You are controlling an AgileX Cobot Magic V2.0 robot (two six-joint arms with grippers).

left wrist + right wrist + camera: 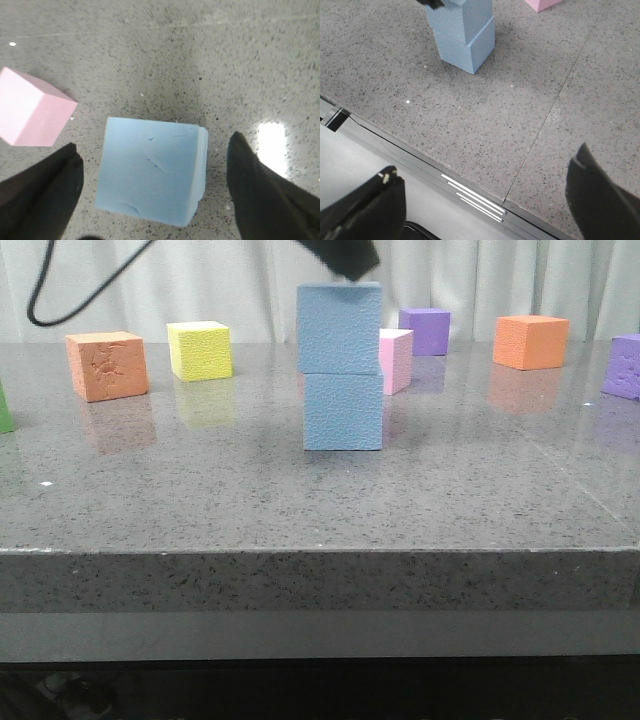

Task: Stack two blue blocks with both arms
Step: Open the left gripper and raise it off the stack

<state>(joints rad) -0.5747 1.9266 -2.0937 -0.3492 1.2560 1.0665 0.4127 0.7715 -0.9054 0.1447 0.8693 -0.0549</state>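
Note:
Two sky-blue blocks stand stacked near the table's middle, the upper blue block [339, 328] squarely on the lower blue block [343, 411]. My left gripper [345, 260] hovers just over the stack. In the left wrist view the left gripper [154, 145] is open, its dark fingers [45, 195] apart from the upper block's top face [150, 170] on both sides. The right gripper [486, 162] is open and holds nothing, out over the table's front edge, with the stack [465, 30] well beyond it. It does not show in the front view.
A pink cube [396, 359] stands right behind the stack on its right. Farther off are orange cubes [107, 365] [530, 341], a yellow cube [200, 350] and purple cubes [425, 331] [625, 367]. The table's front edge [320, 552] runs below.

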